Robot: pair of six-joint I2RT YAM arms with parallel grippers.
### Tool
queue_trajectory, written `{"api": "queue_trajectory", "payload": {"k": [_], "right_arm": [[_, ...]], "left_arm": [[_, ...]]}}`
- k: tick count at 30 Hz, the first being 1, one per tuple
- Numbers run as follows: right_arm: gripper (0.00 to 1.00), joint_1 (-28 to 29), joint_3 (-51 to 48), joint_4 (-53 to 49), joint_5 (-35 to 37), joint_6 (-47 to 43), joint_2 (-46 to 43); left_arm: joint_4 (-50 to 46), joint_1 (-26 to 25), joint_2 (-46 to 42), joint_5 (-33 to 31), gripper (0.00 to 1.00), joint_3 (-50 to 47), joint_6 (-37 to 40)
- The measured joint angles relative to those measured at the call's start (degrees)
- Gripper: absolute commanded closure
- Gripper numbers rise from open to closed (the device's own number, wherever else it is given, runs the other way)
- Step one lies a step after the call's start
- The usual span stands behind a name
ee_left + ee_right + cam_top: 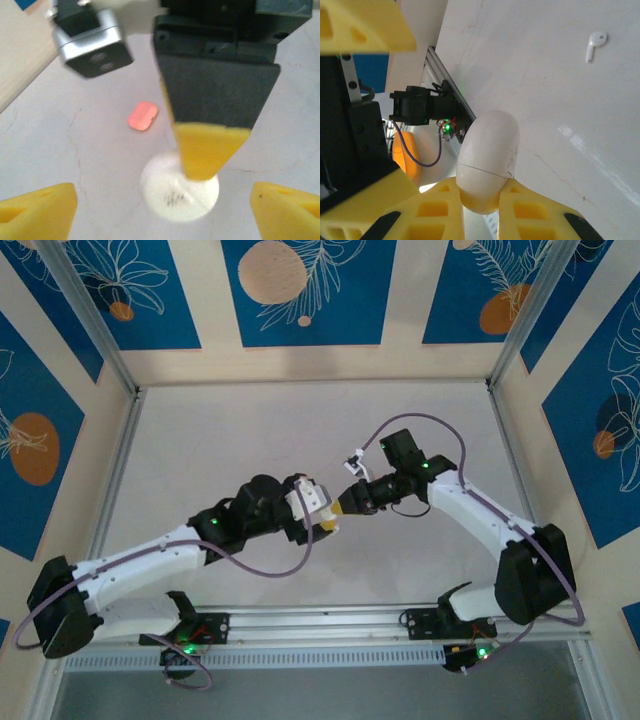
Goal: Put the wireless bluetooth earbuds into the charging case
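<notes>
My right gripper [485,188] is shut on a white egg-shaped charging case [488,159], whose lid seam looks closed. One white earbud [595,44] lies on the table beyond it. In the left wrist view the same case [170,197] appears end-on, pinched by a yellow finger [206,150] of the right gripper. My left gripper [165,205] stands wide open around the case without touching it. From above, the left gripper [318,510] and right gripper [346,502] meet tip to tip at the table's middle. The other earbuds are out of view.
A salmon-pink rounded small case [142,116] lies on the grey table [250,430] past the grippers. The right wrist's camera block [92,42] hangs close above. Aluminium frame rails [110,360] and patterned walls bound the table.
</notes>
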Motion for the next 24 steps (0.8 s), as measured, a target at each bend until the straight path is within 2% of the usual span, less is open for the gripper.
{"api": "queue_trajectory", "payload": {"k": [8, 13, 15, 24], "right_arm": [[0.86, -2.03, -2.67, 2.78, 1.55, -8.33, -7.3], [0.86, -1.88, -2.73, 3.91, 0.83, -16.81, -9.42], [0.87, -1.53, -2.64, 3.54, -0.04, -20.94, -10.23], [0.88, 1.64, -1.4, -3.32, -0.22, -40.85, -11.13]], "left_arm": [[-9.16, 7.45, -3.43, 11.91, 0.15, 4.48, 1.75], [-15.23, 8.5, -2.4, 19.12, 0.19, 7.63, 6.21], [-18.47, 8.87, -0.42, 21.09, 0.25, 10.38, 8.11], [-26.75, 9.11, 5.68, 26.47, 0.26, 17.62, 17.64]]}}
